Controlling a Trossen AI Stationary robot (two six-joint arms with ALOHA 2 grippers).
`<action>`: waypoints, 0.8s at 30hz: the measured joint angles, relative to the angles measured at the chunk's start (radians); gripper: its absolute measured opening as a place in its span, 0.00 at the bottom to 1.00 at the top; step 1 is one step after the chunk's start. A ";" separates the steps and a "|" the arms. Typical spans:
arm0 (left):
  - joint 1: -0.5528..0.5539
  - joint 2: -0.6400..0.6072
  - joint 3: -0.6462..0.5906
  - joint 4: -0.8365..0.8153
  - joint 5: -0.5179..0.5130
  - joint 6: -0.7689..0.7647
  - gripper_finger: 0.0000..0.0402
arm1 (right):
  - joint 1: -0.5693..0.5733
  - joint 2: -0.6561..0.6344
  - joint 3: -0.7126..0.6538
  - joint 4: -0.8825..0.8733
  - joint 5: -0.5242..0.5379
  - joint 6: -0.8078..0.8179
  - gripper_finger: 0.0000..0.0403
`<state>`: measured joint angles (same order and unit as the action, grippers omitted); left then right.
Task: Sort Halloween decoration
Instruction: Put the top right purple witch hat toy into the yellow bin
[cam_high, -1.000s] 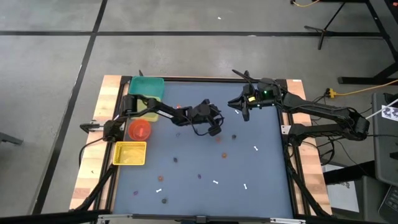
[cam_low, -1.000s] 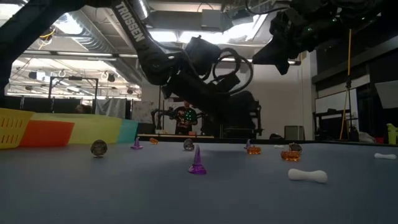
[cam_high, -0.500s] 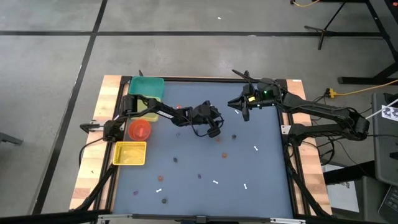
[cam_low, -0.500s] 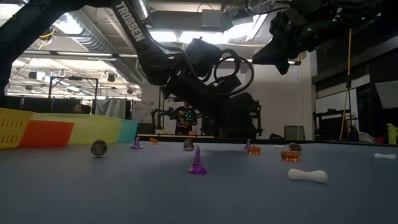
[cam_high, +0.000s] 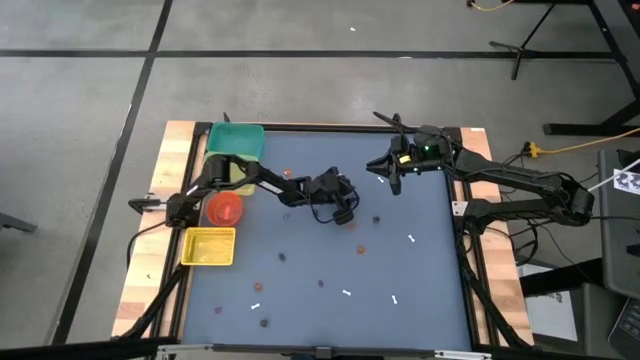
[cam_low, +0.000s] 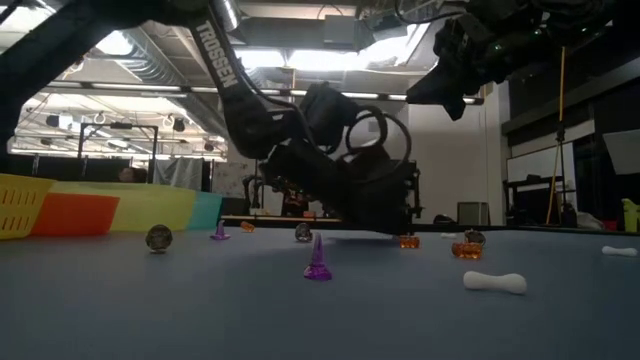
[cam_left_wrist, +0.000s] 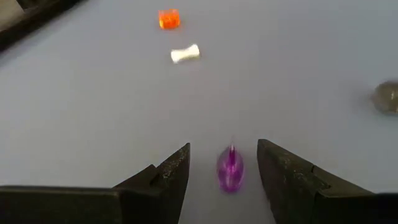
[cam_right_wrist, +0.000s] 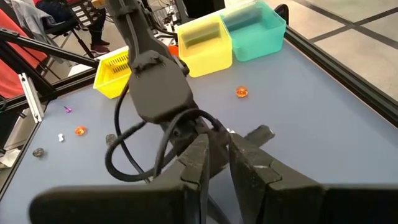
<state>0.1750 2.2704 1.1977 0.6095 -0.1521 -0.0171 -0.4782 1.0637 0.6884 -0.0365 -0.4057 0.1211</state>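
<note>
Reaching low over the middle of the blue-grey table (cam_high: 430, 290), the left claw (cam_left_wrist: 224, 168) has its two dark fingers spread apart on either side of a small translucent purple cone-shaped trinket (cam_left_wrist: 230, 169), which stands on the surface between them, not yet gripped. The step in hand looks like the pick-up of this piece: the next move calls for the fingers to come together on the cone without tipping it, then a lift and a carry to one of the bins at the table's left edge.

The right claw (cam_right_wrist: 214, 163) waits raised near the far right of the table, fingers drawn nearly together with only a thin gap and nothing between them.

Counted in the high view: about four thin white stick pieces, roughly five dark purple or black trinkets and about three orange ones lie scattered, mostly toward the near half; some are too small to be sure of. Four bins are clear: a teal plastic bin (cam_high: 236, 139), a translucent yellow bin beside it, a round red container (cam_high: 225, 208) and a yellow slotted basket (cam_high: 209, 246).
</note>
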 joint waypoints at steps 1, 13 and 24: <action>0.001 0.001 0.000 -0.002 -0.001 -0.002 0.43 | 0.000 0.000 0.000 0.001 0.000 0.000 0.15; 0.006 0.002 0.000 -0.029 -0.004 -0.007 0.43 | 0.000 0.000 0.000 -0.007 0.004 0.000 0.15; 0.005 0.001 0.000 -0.031 -0.019 -0.006 0.43 | 0.000 0.000 0.000 -0.017 0.005 0.000 0.15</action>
<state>0.1802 2.2719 1.1980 0.5786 -0.1707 -0.0235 -0.4782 1.0637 0.6884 -0.0540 -0.4007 0.1207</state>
